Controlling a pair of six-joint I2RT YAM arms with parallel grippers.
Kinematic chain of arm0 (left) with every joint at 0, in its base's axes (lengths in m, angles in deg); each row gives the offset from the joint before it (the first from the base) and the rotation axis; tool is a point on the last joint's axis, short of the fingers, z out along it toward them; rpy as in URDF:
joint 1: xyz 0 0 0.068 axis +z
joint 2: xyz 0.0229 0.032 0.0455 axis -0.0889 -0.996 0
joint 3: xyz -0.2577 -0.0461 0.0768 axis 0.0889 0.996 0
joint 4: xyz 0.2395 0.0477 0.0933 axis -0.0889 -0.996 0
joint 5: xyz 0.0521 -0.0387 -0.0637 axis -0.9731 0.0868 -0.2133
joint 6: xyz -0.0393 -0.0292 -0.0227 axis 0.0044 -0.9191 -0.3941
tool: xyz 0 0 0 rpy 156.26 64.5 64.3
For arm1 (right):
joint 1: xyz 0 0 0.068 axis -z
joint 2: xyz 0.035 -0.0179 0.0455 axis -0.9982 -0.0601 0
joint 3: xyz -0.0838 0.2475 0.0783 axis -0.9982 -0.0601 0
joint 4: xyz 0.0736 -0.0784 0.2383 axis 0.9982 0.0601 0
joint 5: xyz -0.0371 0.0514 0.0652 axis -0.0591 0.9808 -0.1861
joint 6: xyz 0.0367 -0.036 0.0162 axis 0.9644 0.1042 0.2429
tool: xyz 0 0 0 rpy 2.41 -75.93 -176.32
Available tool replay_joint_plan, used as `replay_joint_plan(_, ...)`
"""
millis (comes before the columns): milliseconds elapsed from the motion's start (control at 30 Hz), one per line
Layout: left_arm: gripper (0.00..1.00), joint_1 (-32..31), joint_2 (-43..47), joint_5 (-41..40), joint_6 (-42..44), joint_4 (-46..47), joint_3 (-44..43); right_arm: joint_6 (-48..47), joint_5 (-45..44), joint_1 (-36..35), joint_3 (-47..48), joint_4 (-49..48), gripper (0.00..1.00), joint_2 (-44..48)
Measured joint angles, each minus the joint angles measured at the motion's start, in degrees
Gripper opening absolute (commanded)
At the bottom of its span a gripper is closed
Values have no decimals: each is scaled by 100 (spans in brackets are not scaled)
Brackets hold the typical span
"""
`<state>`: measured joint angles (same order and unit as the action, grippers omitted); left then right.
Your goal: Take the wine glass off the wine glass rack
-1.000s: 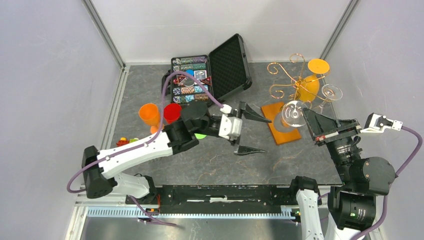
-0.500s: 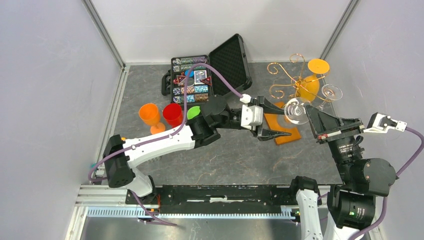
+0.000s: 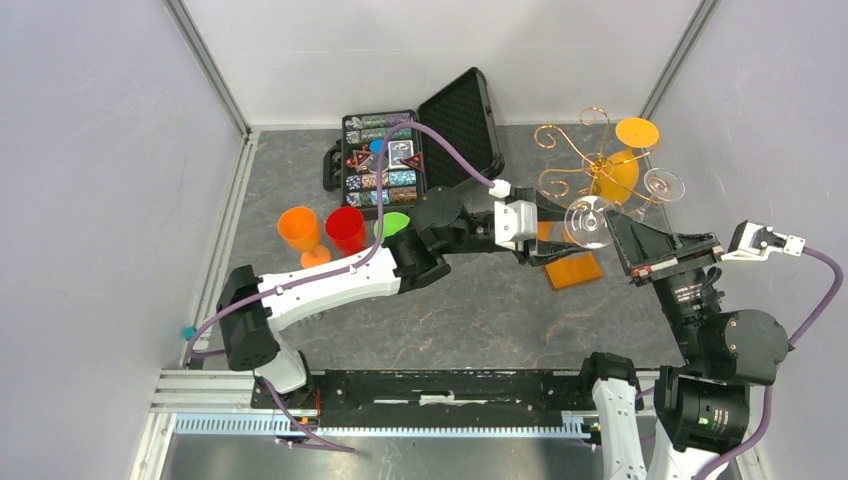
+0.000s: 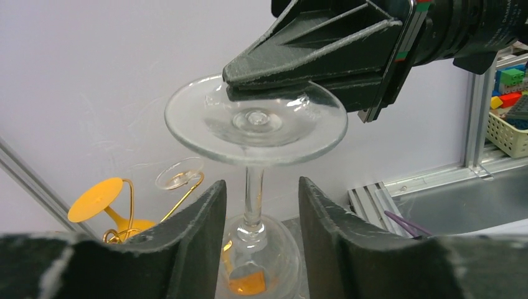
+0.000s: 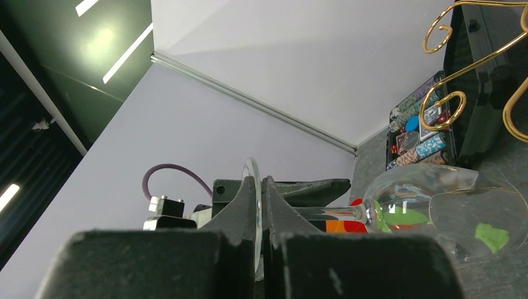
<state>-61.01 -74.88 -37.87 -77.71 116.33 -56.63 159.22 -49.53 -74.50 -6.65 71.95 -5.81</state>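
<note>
A clear wine glass [image 3: 588, 222] hangs upside down in the air, off the gold wire wine glass rack [image 3: 590, 160] and over its orange-brown base [image 3: 577, 271]. My right gripper [image 3: 612, 226] is shut on the glass's round foot [image 5: 256, 205], gripping the disc edge-on. My left gripper [image 4: 261, 182] is open, one finger on each side of the stem [image 4: 252, 193] with a gap on both sides, just above the bowl [image 4: 261, 261]. In the right wrist view the bowl [image 5: 436, 212] lies to the right of my fingers.
An orange glass [image 3: 625, 165] and another clear glass [image 3: 662, 185] hang on the rack. An open black case [image 3: 455, 125] stands at the back. Orange [image 3: 298, 228] and red [image 3: 345, 228] cups and a green item [image 3: 392, 224] sit to the left. The side wall runs close on the right.
My left arm has reached right from mid-table to the glass, and its jaws have narrowed around the stem. The right gripper has kept hold of the foot, shifting only slightly.
</note>
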Motion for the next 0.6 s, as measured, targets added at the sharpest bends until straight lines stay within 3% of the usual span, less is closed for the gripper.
replay_joint_plan(233, 37, 0, -149, 72, -9, -55, -284, 0, -2, 0, -120, 2, 0, -7)
replay_joint_plan(333, 27, 0, -166, 94, -17, -59, -358, 0, -2, 0, -122, 0, 0, -26)
replay_joint_plan(367, 19, 0, -170, 125, -26, -61, -380, 0, -4, 0, -122, 0, 0, -28)
replay_joint_plan(400, 5, 0, -181, 144, -33, -72, -402, 2, -4, 0, -125, -2, 0, -28)
replay_joint_plan(533, 2, 17, -236, 160, -59, -144, -461, -7, -31, 0, -129, -7, 0, -28)
replay_joint_plan(600, 2, 17, -240, 149, -59, -170, -470, -9, -48, 0, -146, -4, 20, -28)
